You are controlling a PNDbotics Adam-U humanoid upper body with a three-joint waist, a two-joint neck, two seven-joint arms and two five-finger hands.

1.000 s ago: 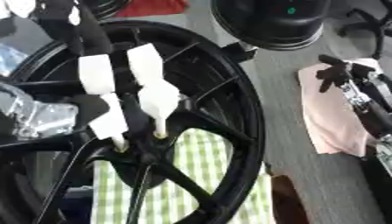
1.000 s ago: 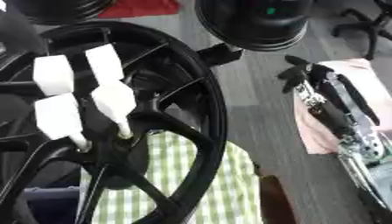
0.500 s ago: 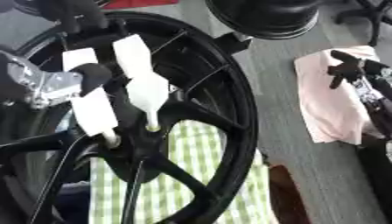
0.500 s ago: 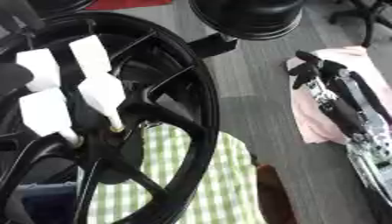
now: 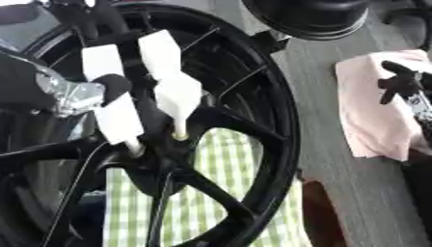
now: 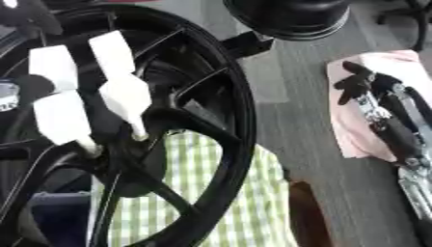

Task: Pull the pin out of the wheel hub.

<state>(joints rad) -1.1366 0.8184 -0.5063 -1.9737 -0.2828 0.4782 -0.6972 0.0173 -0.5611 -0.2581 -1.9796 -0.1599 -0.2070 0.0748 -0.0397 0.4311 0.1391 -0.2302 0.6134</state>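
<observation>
The big black wheel hub point(image 5: 253, 120) lies on a green checked cloth point(image 5: 211, 193). Over its middle, the left hand point(image 5: 143, 91) has black fingertips near white-headed pins. Beside the hub, the right hand point(image 6: 380, 111) rests spread on a pink cloth point(image 6: 354, 120).

A black wheel hub point(image 6: 127, 140) fills the nine o'clock half of the view, its spokes meeting at a dark centre. The left hand point(image 6: 84, 96) comes in from eleven o'clock, its black fingers point(image 6: 127, 99) close to the hub centre; pins with white heads stand there. A green checked cloth point(image 6: 211, 193) shows through the spokes. At three o'clock the right hand point(image 6: 380, 106) lies on a pink cloth point(image 6: 354, 135) over the grey floor point(image 6: 295, 96), fingers relaxed.
</observation>
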